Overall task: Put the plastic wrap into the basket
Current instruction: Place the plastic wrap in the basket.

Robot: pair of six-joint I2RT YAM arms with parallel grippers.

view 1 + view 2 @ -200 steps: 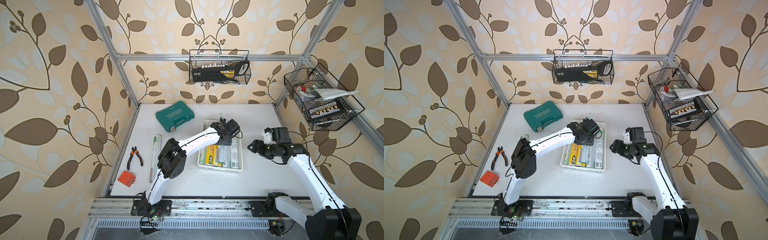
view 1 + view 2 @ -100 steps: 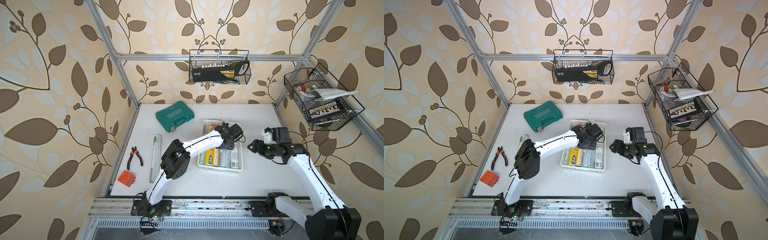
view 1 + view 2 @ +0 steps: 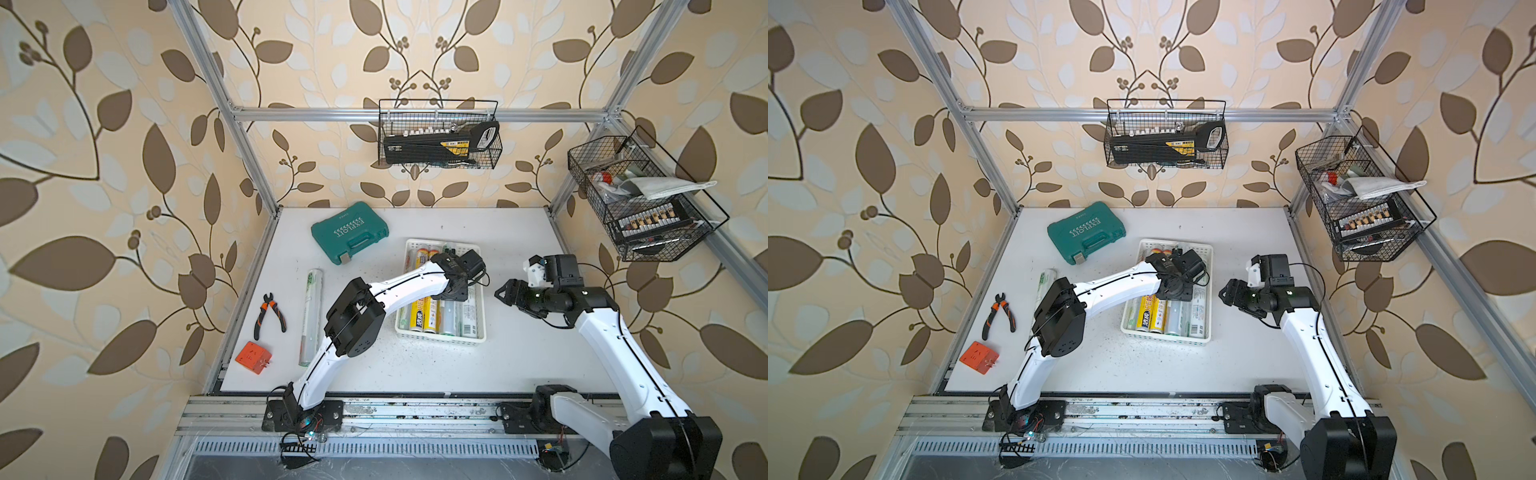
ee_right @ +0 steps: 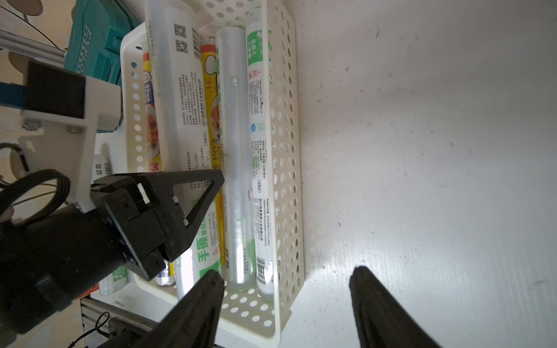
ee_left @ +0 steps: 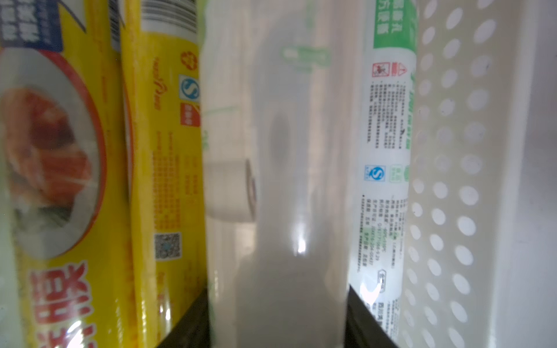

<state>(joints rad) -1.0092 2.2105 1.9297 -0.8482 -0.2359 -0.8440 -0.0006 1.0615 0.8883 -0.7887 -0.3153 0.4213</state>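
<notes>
Yellow and silvery-white plastic wrap rolls (image 3: 419, 320) lie side by side in the shallow white perforated plastic basket (image 3: 440, 338) mid-bench. 1 silvery-white roll (image 3: 311, 316) lies on the white bench (image 3: 415, 374), well left of it. The left arm stretches over the basket, with the left gripper (image 5: 277, 290) narrow around a clear roll (image 4: 235, 150) there. The right arm bends inward, and the right gripper (image 4: 286, 271) is wide and empty beside the basket.
</notes>
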